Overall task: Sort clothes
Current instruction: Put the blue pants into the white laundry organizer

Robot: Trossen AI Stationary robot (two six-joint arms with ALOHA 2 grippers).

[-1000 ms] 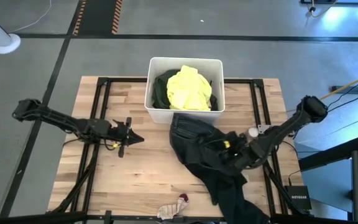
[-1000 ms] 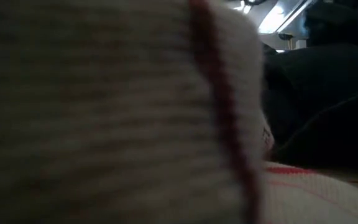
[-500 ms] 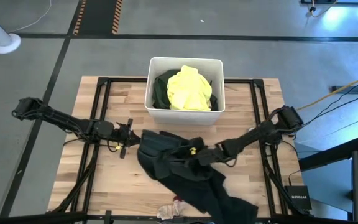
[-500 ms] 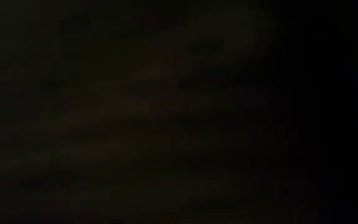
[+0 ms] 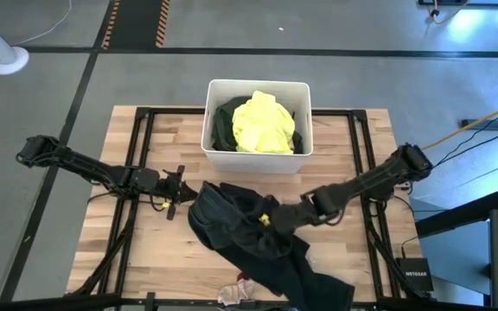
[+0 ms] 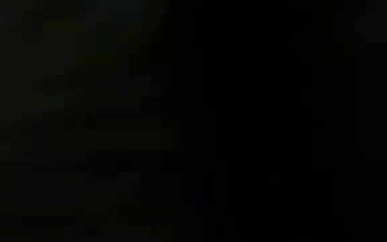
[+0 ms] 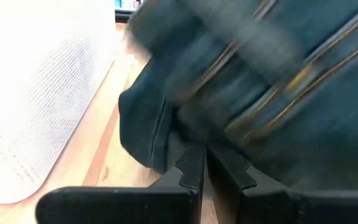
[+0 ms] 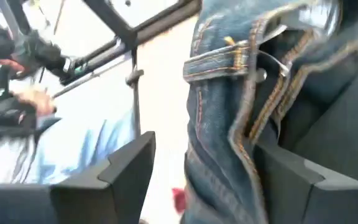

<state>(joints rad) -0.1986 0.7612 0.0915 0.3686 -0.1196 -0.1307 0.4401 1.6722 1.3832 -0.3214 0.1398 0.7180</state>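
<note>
Floor, far left: grey concrete beyond the table, a white round base (image 5: pixel 1 53) at the top corner, black-and-yellow hazard tape (image 5: pixel 137 22) running toward the table.
Left arm: stretched across the left half of the wooden table (image 5: pixel 119 259); left gripper (image 5: pixel 182 184) with fingers (image 7: pixel 191 171) pressed together, empty, tips right against the edge of the dark jeans (image 5: pixel 232 220).
Table surface: pale butcher-block planks over a black frame, bare wood on the left side and along the front left.
White bin (image 5: pixel 258 160): at the back centre of the table, holding a bright yellow top (image 5: pixel 262 125) piled over a dark green shirt (image 5: pixel 221 125).
Dark jeans: heaped at table centre just in front of the bin, waistband and copper stitching toward the left arm, spreading toward the front edge together with black cloth (image 5: pixel 305 281).
Small pieces: a pale and maroon scrap (image 5: pixel 236 289) at the front edge, partly under the dark heap.
Right arm: reaching in from the right; right gripper (image 5: pixel 271 218) over the heap, jaws wide, denim waistband lying between the fingers (image 8: pixel 126 171).
Right of table: black stand, cables, a yellow cord (image 5: pixel 478 121) on the grey floor.
Low camera: wholly dark, nothing readable.
</note>
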